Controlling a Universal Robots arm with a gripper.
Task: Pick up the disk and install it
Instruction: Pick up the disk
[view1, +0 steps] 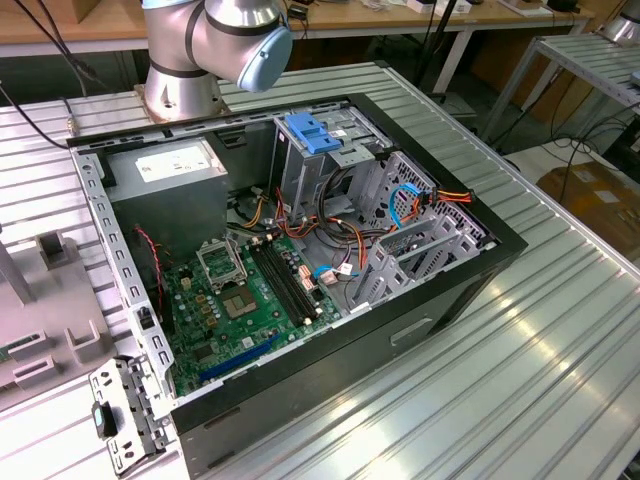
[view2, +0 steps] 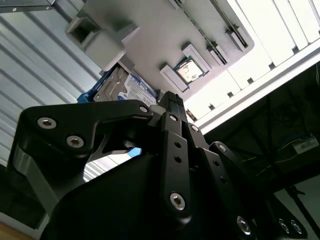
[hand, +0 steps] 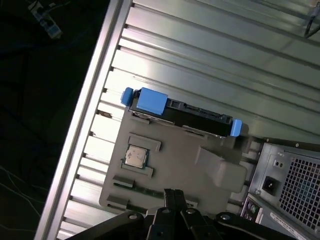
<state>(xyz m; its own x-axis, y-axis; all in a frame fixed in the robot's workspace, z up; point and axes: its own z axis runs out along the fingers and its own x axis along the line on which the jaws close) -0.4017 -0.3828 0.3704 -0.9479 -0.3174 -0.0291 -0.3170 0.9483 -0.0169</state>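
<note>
- The ribbed aluminium table (view1: 520, 380) carries the case, the plate and the arm in the exterior view.
- An open black computer case (view1: 300, 395) lies on it, side panel off, with the green motherboard (view1: 250, 300) exposed.
- Inside the case, a grey power supply box (view1: 165, 165) sits at the end nearest the arm's base. A bare blue bracket (view1: 310, 133) tops the drive cage beside it.
- The silver and blue robot arm (view1: 215, 40) stands just behind the case.
- A grey fixture plate (hand: 185, 160) lies flat on the table just beside the case's rear panel (hand: 290, 185).
- The black gripper (hand: 173, 191) hangs above this plate. Its 2 fingers are pressed together with nothing between them, as both wrist views show.
- The disk (hand: 185, 112) stands on its long edge in a slot along one side of the plate. Blue rail ends show at both of its ends and a blue tab near 1 of them. It is well apart from the gripper.
- In the second wrist view, the disk's (view2: 125, 87) silver face and white label show past the fingertips.
- A small square processor chip (hand: 135, 157) sits in a pocket of the plate, between the disk and the gripper.
</note>
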